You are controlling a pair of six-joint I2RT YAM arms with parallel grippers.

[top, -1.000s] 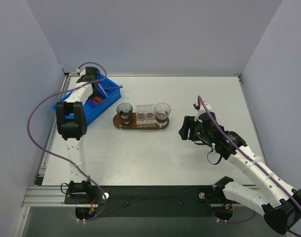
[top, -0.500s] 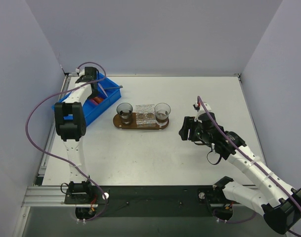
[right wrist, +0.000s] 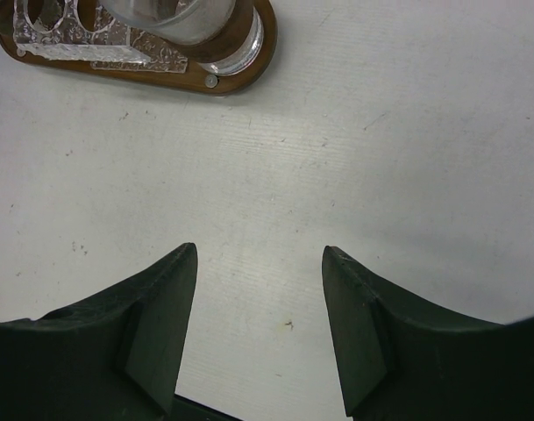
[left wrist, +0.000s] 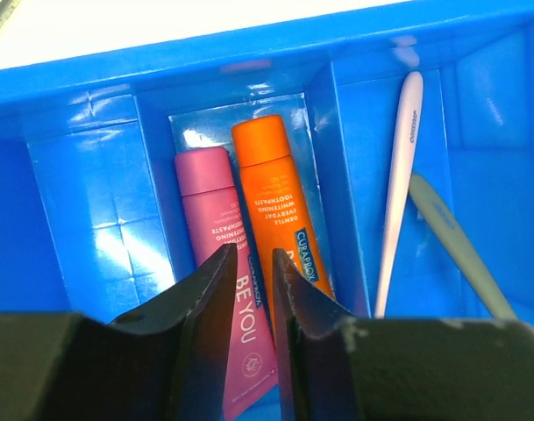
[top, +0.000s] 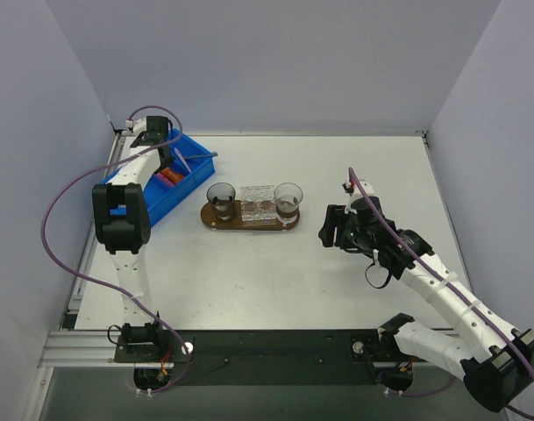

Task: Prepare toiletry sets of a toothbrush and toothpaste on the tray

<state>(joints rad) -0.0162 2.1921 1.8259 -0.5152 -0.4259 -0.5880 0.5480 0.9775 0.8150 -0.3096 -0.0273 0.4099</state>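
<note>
The orange toothpaste (left wrist: 271, 193) lies beside a pink tube (left wrist: 216, 210) in the middle compartment of the blue bin (left wrist: 91, 184). One compartment over lie a white toothbrush (left wrist: 400, 175) and a grey-green toothbrush (left wrist: 455, 250). My left gripper (left wrist: 252, 253) hovers just above the two tubes, jaws a narrow gap apart, holding nothing. The dark-brown tray (top: 249, 225) sits mid-table with two glass cups (top: 221, 200) on it. My right gripper (right wrist: 259, 254) is open over bare table, to the right of the tray (right wrist: 236, 81).
The blue bin (top: 153, 189) stands at the far left, close to the side wall. A thin stick (top: 196, 156) leans out over its far rim. A clear textured holder (top: 256, 202) lies between the cups on the tray.
My left wrist has risen a little, above the bin. The right arm has hardly moved.
</note>
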